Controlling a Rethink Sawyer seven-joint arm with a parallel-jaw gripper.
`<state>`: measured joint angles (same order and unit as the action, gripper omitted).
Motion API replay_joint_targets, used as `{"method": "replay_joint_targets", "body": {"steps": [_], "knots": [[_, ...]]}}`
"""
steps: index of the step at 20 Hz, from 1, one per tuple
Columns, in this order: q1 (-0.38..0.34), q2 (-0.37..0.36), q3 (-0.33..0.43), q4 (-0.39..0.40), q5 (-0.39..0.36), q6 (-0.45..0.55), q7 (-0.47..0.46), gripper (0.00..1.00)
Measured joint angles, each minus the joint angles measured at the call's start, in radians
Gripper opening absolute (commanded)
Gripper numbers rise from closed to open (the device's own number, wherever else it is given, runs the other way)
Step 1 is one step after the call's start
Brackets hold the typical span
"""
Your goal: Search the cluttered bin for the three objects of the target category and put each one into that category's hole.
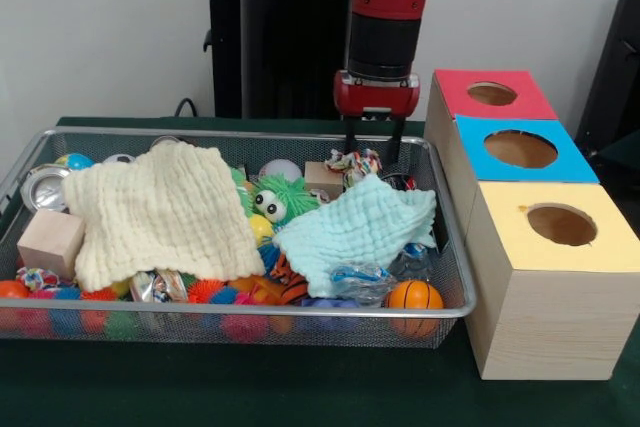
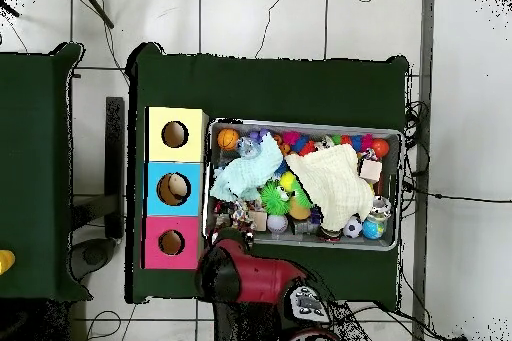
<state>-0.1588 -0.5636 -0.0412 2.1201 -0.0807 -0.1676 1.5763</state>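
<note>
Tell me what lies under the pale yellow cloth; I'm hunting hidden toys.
Around the pale yellow cloth only edges peek out: colourful spiky balls at its front, a wooden block beside it. Whatever sits under its middle is covered.

A robotics lab: a red arm (image 1: 385, 7) over a green-covered desk (image 2: 270, 82), 3 colour-topped wooden boxes (image 1: 545, 222), cables (image 2: 440, 192) trailing across a tiled floor (image 2: 260, 22).
</note>
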Motion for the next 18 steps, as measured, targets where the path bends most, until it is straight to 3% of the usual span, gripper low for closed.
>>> {"method": "replay_joint_targets", "body": {"steps": [7, 13, 14, 18], "knots": [[-0.052, 0.006, -0.001, -0.022, -0.059, 0.001, 0.0, 1.0], [-0.027, 0.026, -0.016, -0.062, -0.069, 0.001, 0.0, 1.0], [-0.02, 0.03, -0.02, -0.068, -0.069, 0.001, 0.0, 0.0], [0.024, 0.043, -0.047, -0.089, -0.07, 0.001, 0.0, 0.0]]}}
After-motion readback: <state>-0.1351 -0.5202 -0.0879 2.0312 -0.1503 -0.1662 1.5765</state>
